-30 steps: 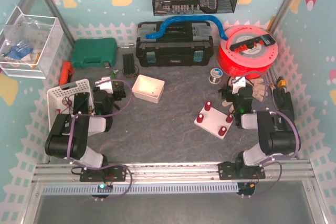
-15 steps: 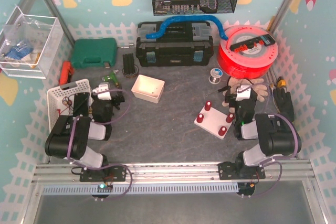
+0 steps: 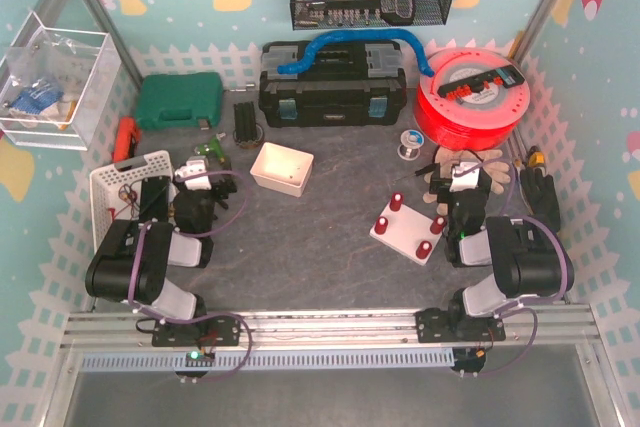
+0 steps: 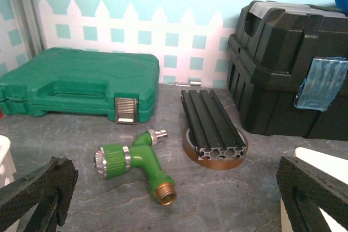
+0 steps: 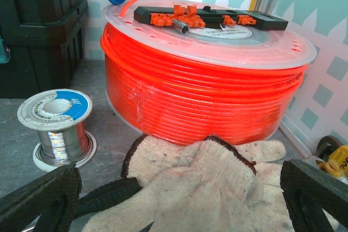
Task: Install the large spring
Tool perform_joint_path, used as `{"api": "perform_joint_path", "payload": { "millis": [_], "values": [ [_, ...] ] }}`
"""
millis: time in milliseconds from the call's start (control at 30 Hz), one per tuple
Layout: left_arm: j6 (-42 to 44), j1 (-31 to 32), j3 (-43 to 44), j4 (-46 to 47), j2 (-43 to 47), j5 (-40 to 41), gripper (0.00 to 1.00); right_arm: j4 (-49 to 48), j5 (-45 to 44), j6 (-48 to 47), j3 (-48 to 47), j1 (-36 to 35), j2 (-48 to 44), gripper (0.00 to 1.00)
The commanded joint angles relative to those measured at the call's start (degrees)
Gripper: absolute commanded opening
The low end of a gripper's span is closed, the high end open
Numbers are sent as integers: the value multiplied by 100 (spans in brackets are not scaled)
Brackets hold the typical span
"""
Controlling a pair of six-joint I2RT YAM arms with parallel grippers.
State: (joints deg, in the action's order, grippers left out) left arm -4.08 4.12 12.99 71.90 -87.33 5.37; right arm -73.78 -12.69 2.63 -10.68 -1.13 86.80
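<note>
At the back middle of the worktop, the toolbox; on top of it, a hose. Left of the toolbox, against the fence, a case. Right of the toolbox, just beside it, a reel. Off the toolbox's front-left corner, a bar resting on a tape roll; further forward and left, a nozzle. Before the toolbox's left half, a tub. Before its right end, a solder spool, with gloves to the right. Well before the toolbox, toward the right, a peg plate; far forward-left, a basket.
</note>
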Motion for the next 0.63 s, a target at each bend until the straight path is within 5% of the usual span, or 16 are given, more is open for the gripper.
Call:
{"api": "perform_joint_path", "payload": {
  "millis": [0, 600],
  "values": [
    [-32, -43, -34, 193, -3, -9, 99, -218, -100, 51, -13, -2, -27, 99],
    [-32, -43, -33, 206, -12, -2, 99, -217, -102, 50, -16, -2, -30, 99]
  ]
}}
